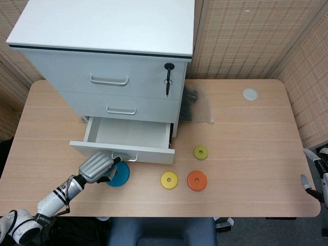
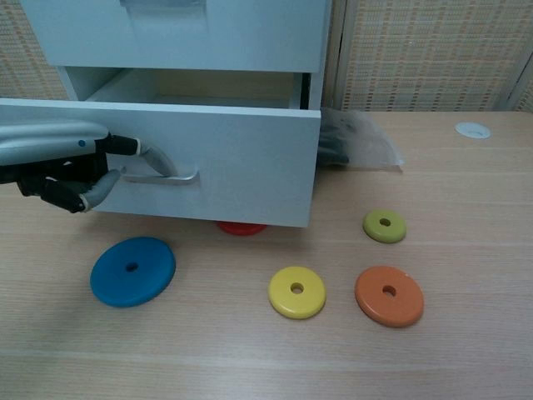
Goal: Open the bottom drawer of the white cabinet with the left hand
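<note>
The white cabinet [image 1: 107,31] stands at the back left of the table. Its bottom drawer [image 1: 128,134] is pulled well out and its inside looks bare; the drawer front [image 2: 216,162] fills the upper left of the chest view. My left hand [image 2: 58,162] reaches in from the left, and its fingers [image 2: 148,154] hook the metal drawer handle [image 2: 166,176]. In the head view the left hand [image 1: 96,166] sits just below the drawer front. My right hand [image 1: 315,174] hangs at the table's right edge, fingers apart, holding nothing.
A blue disc [image 2: 133,271] lies under my left hand. A red disc [image 2: 241,227] is mostly hidden beneath the drawer. Yellow [image 2: 297,292], orange [image 2: 389,295] and green [image 2: 385,225] discs lie to the right. A plastic bag [image 2: 354,146] rests beside the cabinet, and a white lid [image 1: 249,94] lies far right.
</note>
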### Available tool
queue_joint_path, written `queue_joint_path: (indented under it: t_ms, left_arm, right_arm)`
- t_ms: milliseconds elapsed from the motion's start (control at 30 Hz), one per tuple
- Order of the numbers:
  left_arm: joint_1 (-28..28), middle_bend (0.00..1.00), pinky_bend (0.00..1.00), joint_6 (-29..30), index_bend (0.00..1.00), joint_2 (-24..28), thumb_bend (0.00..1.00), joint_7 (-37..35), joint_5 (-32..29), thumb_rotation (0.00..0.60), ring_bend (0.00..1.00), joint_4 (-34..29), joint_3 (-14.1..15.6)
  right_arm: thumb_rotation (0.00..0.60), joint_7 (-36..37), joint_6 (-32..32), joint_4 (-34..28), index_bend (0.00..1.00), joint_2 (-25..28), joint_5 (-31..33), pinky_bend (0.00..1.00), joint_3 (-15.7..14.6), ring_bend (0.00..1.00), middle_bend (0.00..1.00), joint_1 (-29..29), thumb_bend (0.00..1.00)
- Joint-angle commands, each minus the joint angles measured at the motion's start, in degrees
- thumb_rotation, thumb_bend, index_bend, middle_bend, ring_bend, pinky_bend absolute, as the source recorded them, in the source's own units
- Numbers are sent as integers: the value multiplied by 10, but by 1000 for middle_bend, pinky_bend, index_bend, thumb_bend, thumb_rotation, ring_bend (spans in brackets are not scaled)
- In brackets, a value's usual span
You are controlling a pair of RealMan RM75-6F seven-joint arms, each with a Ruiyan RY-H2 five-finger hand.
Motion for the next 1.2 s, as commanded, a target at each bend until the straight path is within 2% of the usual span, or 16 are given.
queue_joint_path:
  t_ms: [33, 967, 1133, 1200]
  left_arm:
    - [2, 961, 1000, 1, 195, 1, 757, 1, 2, 600, 1000, -2, 2]
    - [42, 955, 1000, 60, 190, 26, 757, 3, 85, 600, 998, -45, 44]
    - [63, 903, 1000, 105, 192, 30, 757, -6, 104, 600, 925, -46, 46]
    - [76, 837, 966, 123, 202, 33, 757, -8, 101, 600, 835, -41, 46]
  right_arm:
    - [600, 0, 0, 0, 176, 0, -1, 206, 0, 192, 285, -1, 343]
    - [600, -4, 14, -6, 176, 2, -4, 206, -4, 192, 285, -13, 343]
    - [600, -2, 9, -6, 176, 5, -5, 206, -6, 192, 285, -13, 343]
    - [600, 1, 0, -6, 176, 10, -8, 206, -10, 192, 285, -11, 343]
